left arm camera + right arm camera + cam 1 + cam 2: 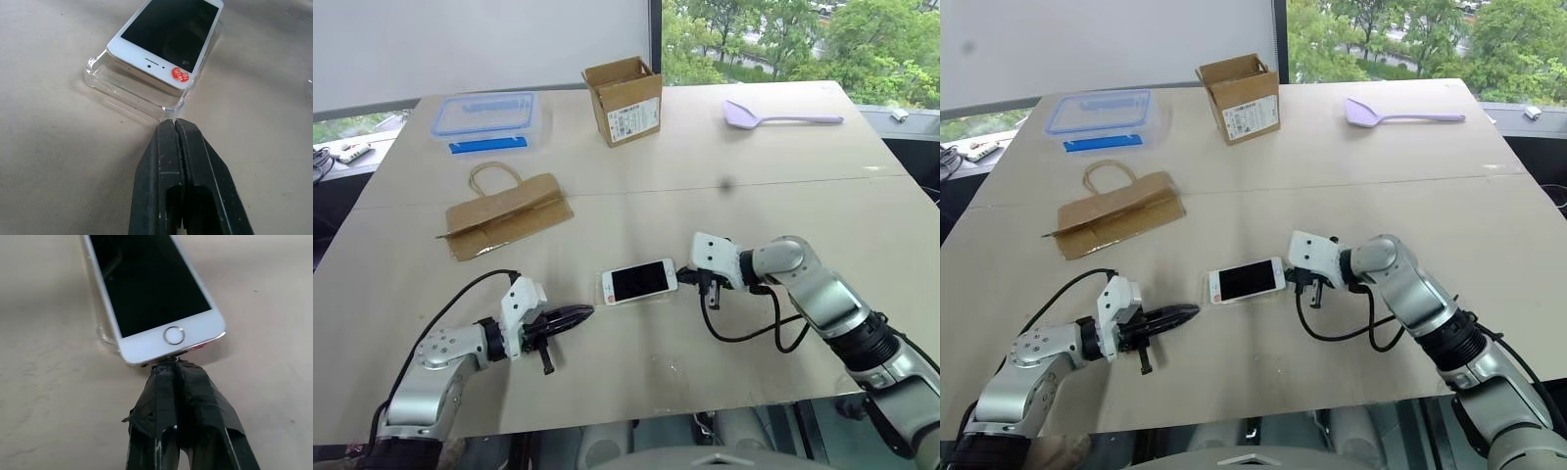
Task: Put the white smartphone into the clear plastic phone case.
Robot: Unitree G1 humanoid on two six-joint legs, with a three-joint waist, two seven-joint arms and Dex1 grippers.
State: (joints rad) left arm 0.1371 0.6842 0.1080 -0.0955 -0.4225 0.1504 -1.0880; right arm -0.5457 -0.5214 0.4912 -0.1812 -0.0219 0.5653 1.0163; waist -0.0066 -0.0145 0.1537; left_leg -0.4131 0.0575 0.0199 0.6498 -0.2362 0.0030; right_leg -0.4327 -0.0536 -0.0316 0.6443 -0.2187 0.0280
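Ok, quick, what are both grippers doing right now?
Left gripper: jaws closed, holding nothing, tips at the clear plastic phone case.
Right gripper: jaws closed, empty, tips against the white smartphone at its home-button end.

One smartphone (639,282), one phone case (142,93)

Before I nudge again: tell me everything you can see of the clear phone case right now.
The clear plastic phone case is a thin transparent shell with rounded corners, lying flat on the table between the two grippers. The white smartphone rests on it screen up, not seated: the earpiece end sits raised above the case's rim. The left gripper, shut, has its tips at that end's corner of the case; actual contact is unclear.
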